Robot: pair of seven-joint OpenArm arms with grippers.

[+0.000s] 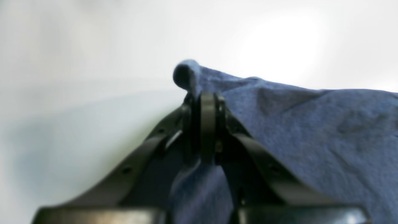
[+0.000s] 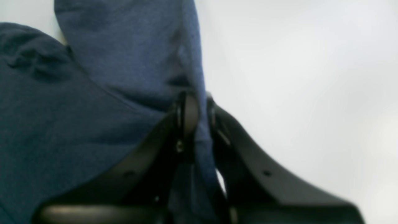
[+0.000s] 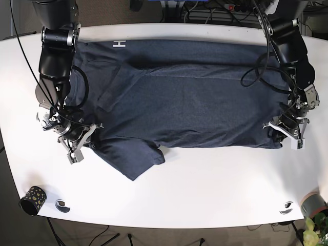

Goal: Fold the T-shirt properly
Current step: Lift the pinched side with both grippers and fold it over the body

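Clenched on opposite near-edge ends of the T-shirt (image 3: 179, 97), left gripper (image 3: 287, 131) and right gripper (image 3: 77, 139) alike, with the cloth's long axis stretched between them and its bulk lying beyond both.

Both arms reach down from the far edge of the base view, one at each side. The right gripper (image 3: 88, 134) sits low at that view's left, its black fingers (image 2: 186, 112) closed together, with blue fabric of the T-shirt (image 3: 189, 97) pinched between the jaws. The left gripper (image 3: 283, 130) sits low at that view's right, its fingers (image 1: 207, 118) likewise pressed together, with a fold of the same fabric between the jaws and a rolled edge protruding just beyond the tips.
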